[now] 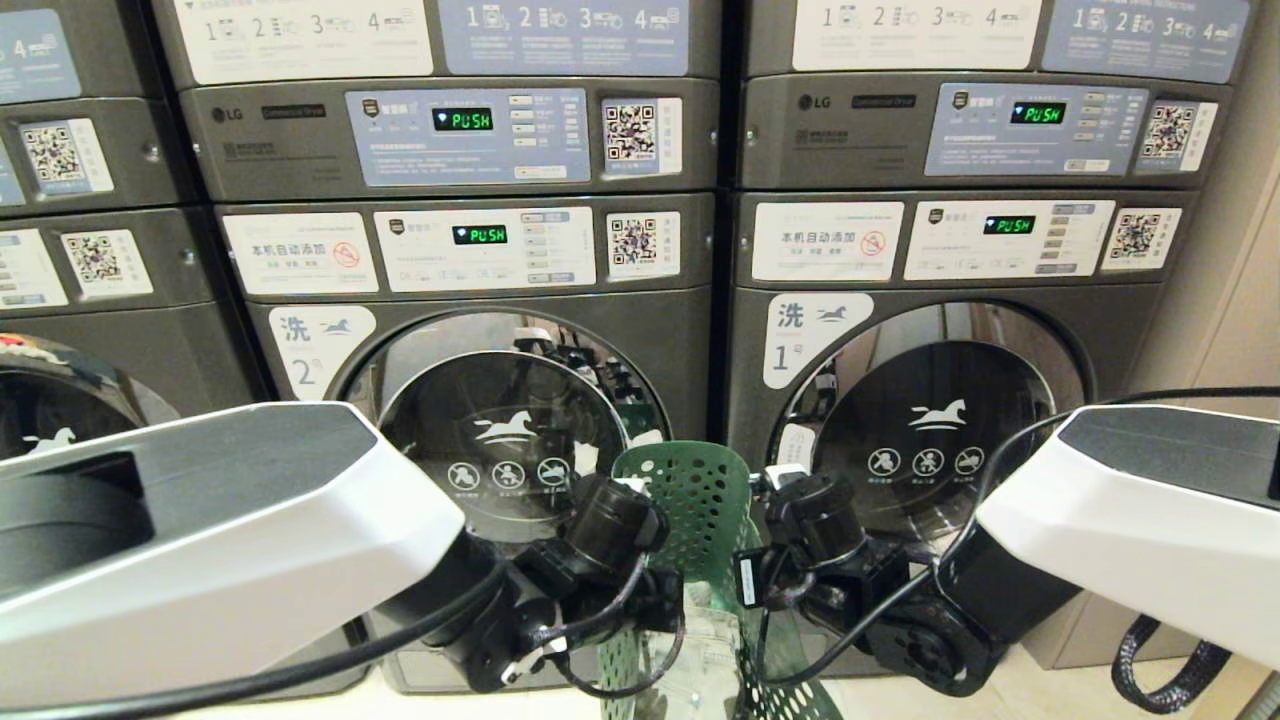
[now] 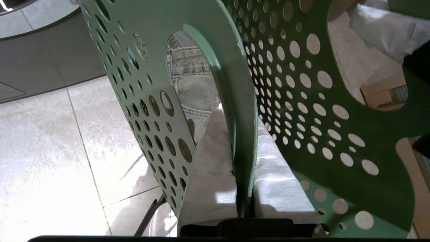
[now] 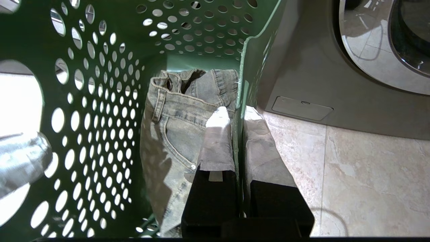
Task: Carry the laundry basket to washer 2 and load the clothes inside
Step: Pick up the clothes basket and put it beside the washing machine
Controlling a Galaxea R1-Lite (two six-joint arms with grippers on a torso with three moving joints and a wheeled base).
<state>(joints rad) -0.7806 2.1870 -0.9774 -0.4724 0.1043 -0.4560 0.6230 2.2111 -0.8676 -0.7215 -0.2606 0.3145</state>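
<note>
I hold the green perforated laundry basket [image 1: 690, 500] off the floor between both arms, in front of the gap between two washers. My left gripper [image 2: 240, 134] is shut on one basket wall [image 2: 302, 101], one finger inside and one outside. On the opposite wall [image 3: 100, 101], my right gripper [image 3: 236, 112] is shut the same way. The clothes, faded denim jeans [image 3: 174, 134], lie inside the basket and show through a handle slot [image 2: 195, 80]. Washer 2 [image 1: 500, 430], with its horse-and-2 label [image 1: 320, 345], stands ahead to the left with its round door closed.
Washer 1 [image 1: 930, 430] stands ahead right, door closed. Part of another washer [image 1: 60, 420] shows at the far left. A second row of machines [image 1: 450, 140] is stacked above. A beige wall [image 1: 1230, 300] bounds the right. Pale tile floor [image 2: 43, 151] lies under the basket.
</note>
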